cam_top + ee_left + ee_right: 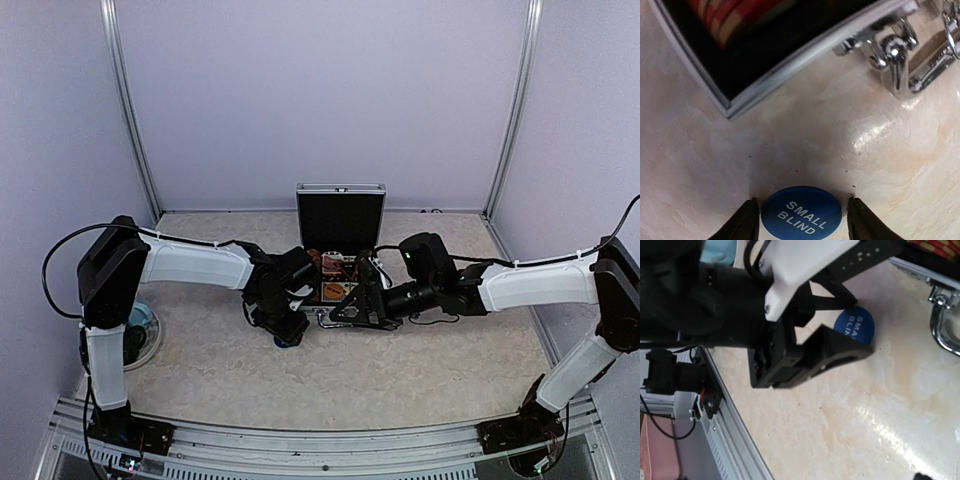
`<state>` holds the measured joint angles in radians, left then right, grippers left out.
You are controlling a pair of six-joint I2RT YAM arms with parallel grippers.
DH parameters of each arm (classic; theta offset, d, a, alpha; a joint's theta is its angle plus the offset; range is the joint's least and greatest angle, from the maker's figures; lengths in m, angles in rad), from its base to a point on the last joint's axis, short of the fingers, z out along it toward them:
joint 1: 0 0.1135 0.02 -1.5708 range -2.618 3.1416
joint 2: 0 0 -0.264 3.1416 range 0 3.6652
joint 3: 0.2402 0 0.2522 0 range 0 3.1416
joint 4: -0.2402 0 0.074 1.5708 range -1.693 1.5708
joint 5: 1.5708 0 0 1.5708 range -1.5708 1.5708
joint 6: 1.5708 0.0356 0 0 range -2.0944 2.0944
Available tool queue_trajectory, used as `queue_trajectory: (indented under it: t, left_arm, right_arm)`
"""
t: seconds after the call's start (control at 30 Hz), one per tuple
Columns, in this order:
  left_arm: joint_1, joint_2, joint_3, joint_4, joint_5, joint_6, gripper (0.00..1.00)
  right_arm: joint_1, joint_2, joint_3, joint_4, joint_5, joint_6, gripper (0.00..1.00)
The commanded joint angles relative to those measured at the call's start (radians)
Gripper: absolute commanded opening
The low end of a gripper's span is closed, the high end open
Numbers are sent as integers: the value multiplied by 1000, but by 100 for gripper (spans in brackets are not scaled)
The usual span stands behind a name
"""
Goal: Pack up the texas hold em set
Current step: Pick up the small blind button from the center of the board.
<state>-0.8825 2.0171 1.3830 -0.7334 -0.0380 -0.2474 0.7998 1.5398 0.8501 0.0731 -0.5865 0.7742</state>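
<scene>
The left gripper (802, 206) is down at the tabletop (850, 150) with its jaws spread. The round blue SMALL BLIND button (801, 217) lies flat on the table between its fingertips (747, 222). Each finger stands just beside the button's rim with a thin sliver of table showing, so it is straddled and not clamped.

Ahead of the fingers and to their left is a corner of the silver aluminium briefcase (790, 65), with red and tan chip rows (735, 17) lying in its black lining. Ahead and to the right, the case's chrome handle (892, 57) sticks out over the table.

In the overhead view the briefcase lid (340, 215) stands upright beyond both grippers. The right gripper (352, 308) hangs low at the case's near edge, just to the right of the left gripper. Its jaws are apart, and its wrist view shows mostly the left gripper's black body (805, 357) beside the button.
</scene>
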Motion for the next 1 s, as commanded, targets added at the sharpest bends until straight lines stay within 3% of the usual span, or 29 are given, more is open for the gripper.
queue_trajectory:
  t: [0.0,0.4,0.67,0.97]
  left_arm:
    - [6,27,-1,-47,-16,-2,64]
    - [8,8,-56,-32,32,-10,61]
    - [-10,0,-73,-68,27,-16,67]
    - [-6,-26,-104,-65,11,-29,58]
  right_arm:
    - [-9,-10,-9,-2,4,-15,97]
    - [-9,-19,-20,5,4,-9,97]
    - [-10,-31,-30,7,11,-5,97]
    - [-10,-30,-25,7,10,-6,97]
